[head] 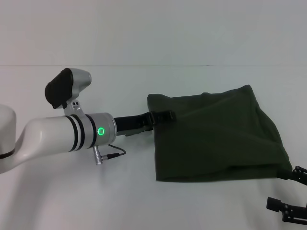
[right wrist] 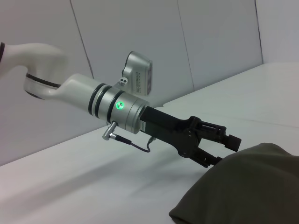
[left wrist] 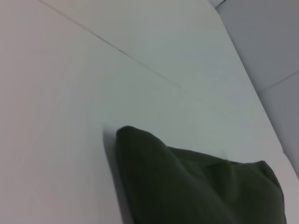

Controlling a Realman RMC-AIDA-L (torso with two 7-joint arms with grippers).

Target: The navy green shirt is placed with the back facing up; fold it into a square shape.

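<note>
1. While folded into a rough square, shirt [head: 218, 136] lying flat on white worktop [head: 144, 201], plain side up.
2. Left tool [right wrist: 219, 149] at shirt's left edge, fingers [right wrist: 230, 140] spread apart, one over the cloth, one below.
3. Right tool [head: 290, 191] by shirt's near right corner; fingers spread apart.

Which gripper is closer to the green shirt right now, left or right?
Left. The left gripper touches the navy green shirt at its left edge; the right gripper sits just off its near right corner.
</note>
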